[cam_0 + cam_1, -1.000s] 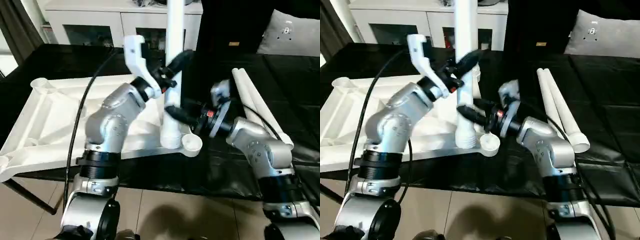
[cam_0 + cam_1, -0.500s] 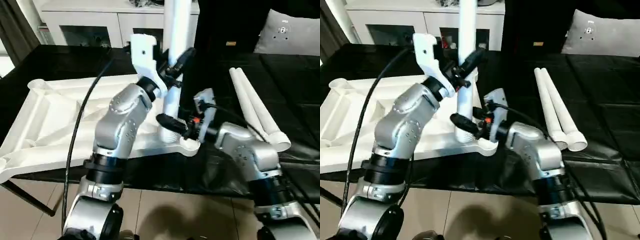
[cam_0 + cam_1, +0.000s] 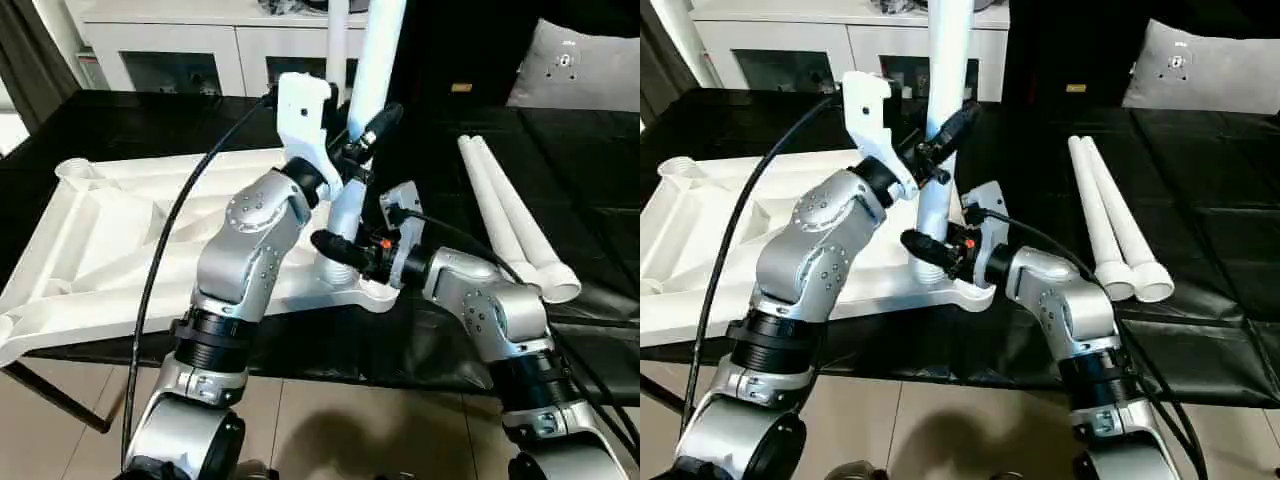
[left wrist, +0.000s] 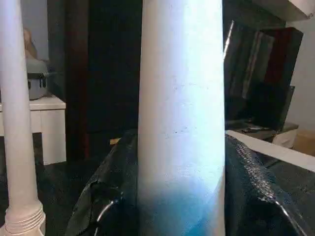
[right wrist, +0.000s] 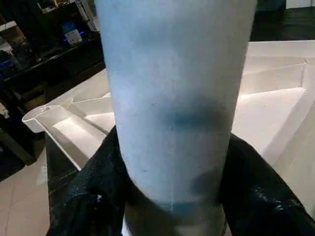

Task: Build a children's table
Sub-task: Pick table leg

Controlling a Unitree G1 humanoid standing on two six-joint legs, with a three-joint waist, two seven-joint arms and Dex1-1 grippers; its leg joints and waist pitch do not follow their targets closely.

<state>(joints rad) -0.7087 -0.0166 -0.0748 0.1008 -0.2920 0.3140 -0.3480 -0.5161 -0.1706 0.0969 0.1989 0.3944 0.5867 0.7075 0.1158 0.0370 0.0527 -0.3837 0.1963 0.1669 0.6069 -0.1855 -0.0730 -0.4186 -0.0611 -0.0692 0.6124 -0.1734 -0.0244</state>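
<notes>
Your table top (image 3: 110, 240) lies upside down on the black table (image 3: 600, 330), ribbed underside up, round sockets at the corners. One leg (image 3: 362, 120) stands near-upright in the near right corner socket (image 3: 375, 290), tilted slightly toward your right at the top.

Left gripper (image 3: 362, 140): closed on that leg about mid-height, black fingers (image 4: 115, 196) pressed on both sides of the tube in the left wrist view. No gap visible between pads and leg.

Right gripper (image 3: 335, 247): clamped on the same leg low down, just above the socket. In the right wrist view its fingers (image 5: 88, 196) wrap both flanks of the tube, with the table top's ribs behind.

So both grippers hold one leg, left above right, well apart along the tube.

A second leg (image 4: 17, 123) stands upright behind the held one (its threaded collar shows at its base in the left wrist view); it sits at the far side of the table top, exact socket hidden by your left arm.

Two spare legs (image 3: 1110, 220) lie side by side on the black table to your right, touching each other, wide ends toward you, well apart from the table top.

White cabinet (image 3: 200, 45) with glass doors stands beyond the table.
</notes>
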